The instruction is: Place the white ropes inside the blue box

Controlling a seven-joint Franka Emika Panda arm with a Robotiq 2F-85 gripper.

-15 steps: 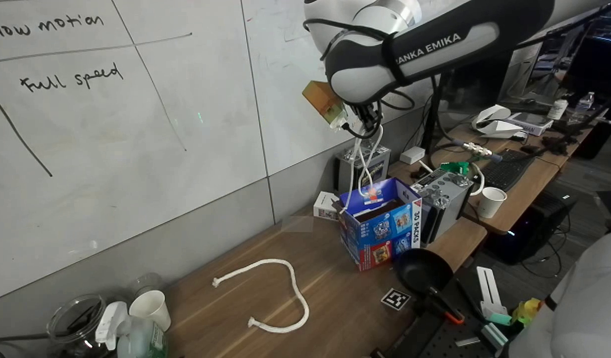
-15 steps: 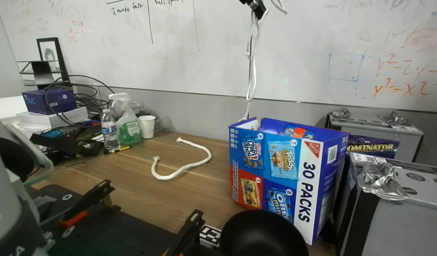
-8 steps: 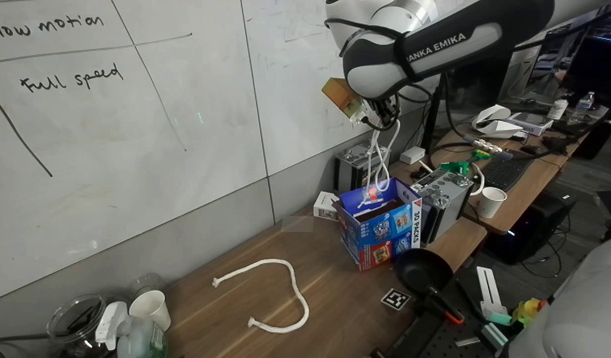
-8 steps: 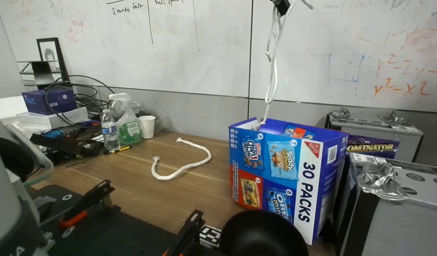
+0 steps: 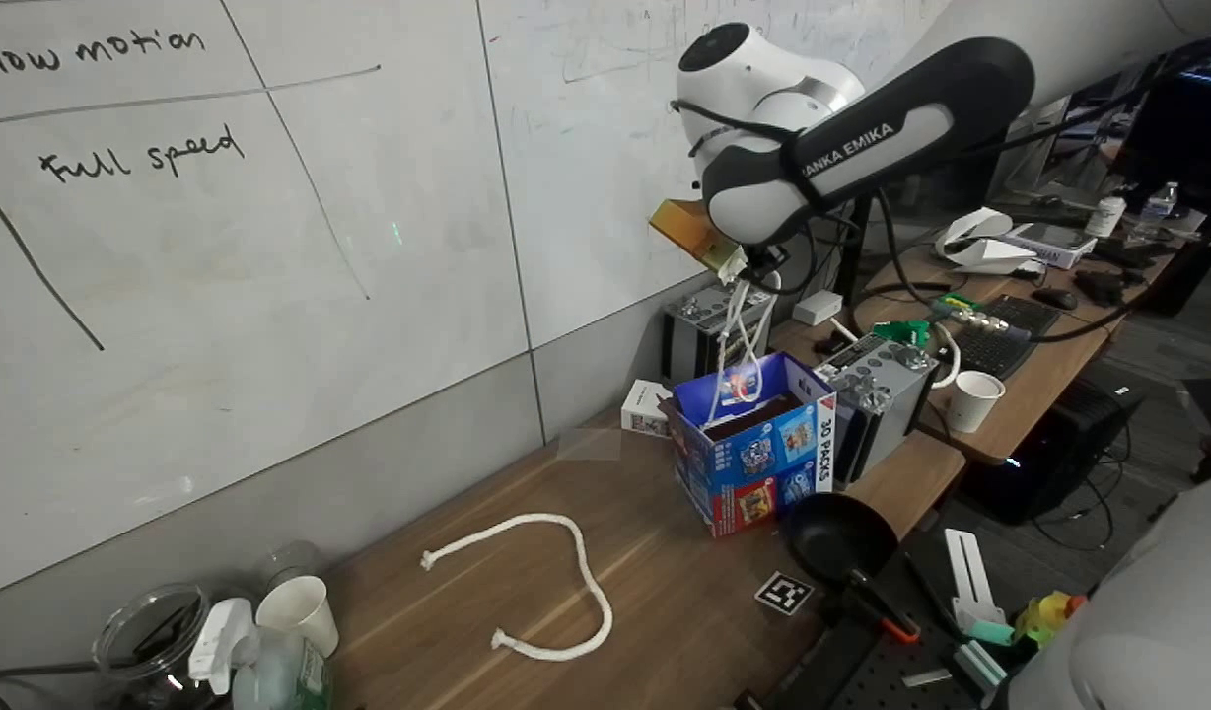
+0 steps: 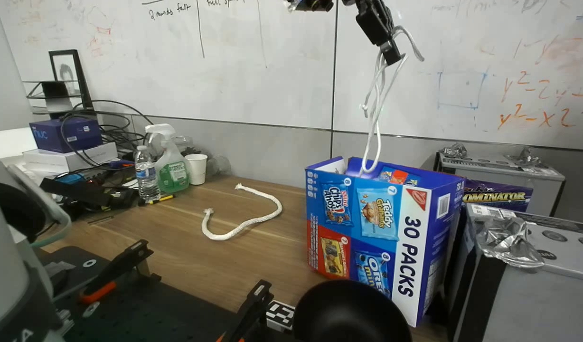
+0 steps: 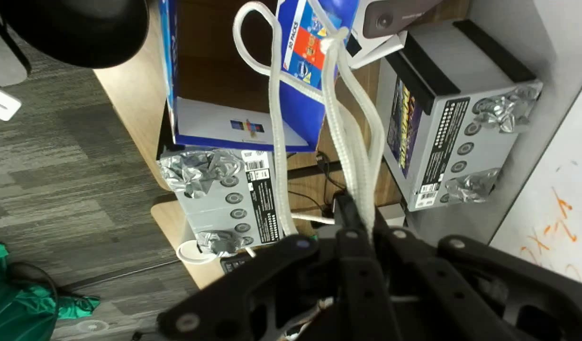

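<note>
My gripper (image 7: 367, 220) is shut on several white ropes (image 7: 341, 123), which hang in loose loops from its fingertips. In an exterior view the gripper (image 6: 391, 53) is well above the blue box (image 6: 355, 211), and the held ropes (image 6: 378, 107) hang to its open top. In an exterior view the lower loops of these ropes (image 5: 739, 330) show against the inner wall of the blue box (image 5: 744, 473). The box stands upright and open in the wrist view (image 7: 300, 118) too. Another white rope (image 5: 588, 577) lies curved on the table, also seen in an exterior view (image 6: 251, 222).
Grey boxes (image 5: 877, 399) with foil stand beside and behind the blue box. A small white box (image 5: 647, 409) is at its back corner. A black pan (image 5: 840, 540) lies in front. Paper cup (image 6: 196, 169) and spray bottle (image 6: 172, 164) stand by the whiteboard wall.
My gripper has moved to the right in both exterior views, then down, carrying the held ropes from the box's back edge to over its opening. The rope on the table has not moved.
</note>
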